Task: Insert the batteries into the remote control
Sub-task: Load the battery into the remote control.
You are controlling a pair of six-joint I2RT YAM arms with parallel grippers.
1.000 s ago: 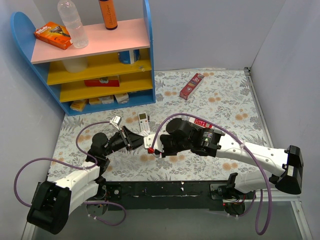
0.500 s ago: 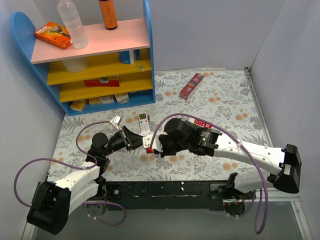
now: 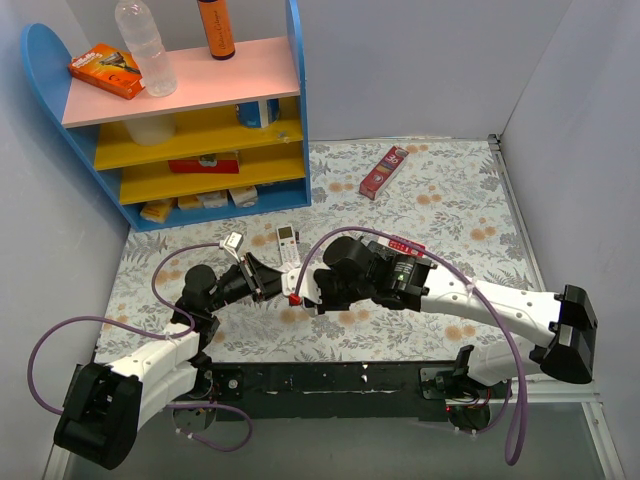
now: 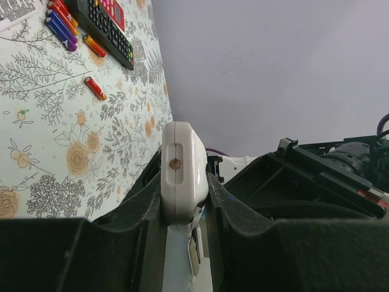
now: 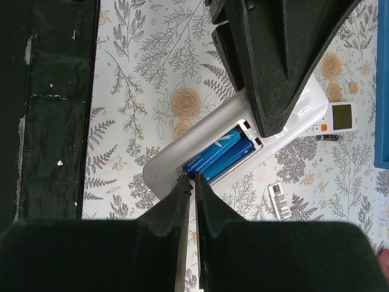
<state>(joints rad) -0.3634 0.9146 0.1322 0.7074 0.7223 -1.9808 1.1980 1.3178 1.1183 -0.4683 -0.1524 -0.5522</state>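
My left gripper (image 3: 266,280) is shut on the white remote control (image 4: 181,152) and holds it back side up above the table. Its button face is hidden. In the right wrist view the remote (image 5: 176,155) has its battery bay open, with two blue batteries (image 5: 222,155) lying side by side in it. My right gripper (image 5: 193,181) is shut, its tips resting at the near end of the bay; it also shows in the top view (image 3: 297,292). Several loose red, orange and blue batteries (image 4: 61,21) lie on the table.
A long black remote (image 4: 100,27) lies beside the loose batteries. A smaller white remote with a screen (image 3: 287,243) and a small white labelled piece (image 5: 279,201) lie on the floral cloth. A red box (image 3: 384,172) lies farther back. A blue shelf unit (image 3: 200,120) stands back left.
My right arm has moved a little to the left, bringing its tips closer to the held remote. The left arm has not moved.
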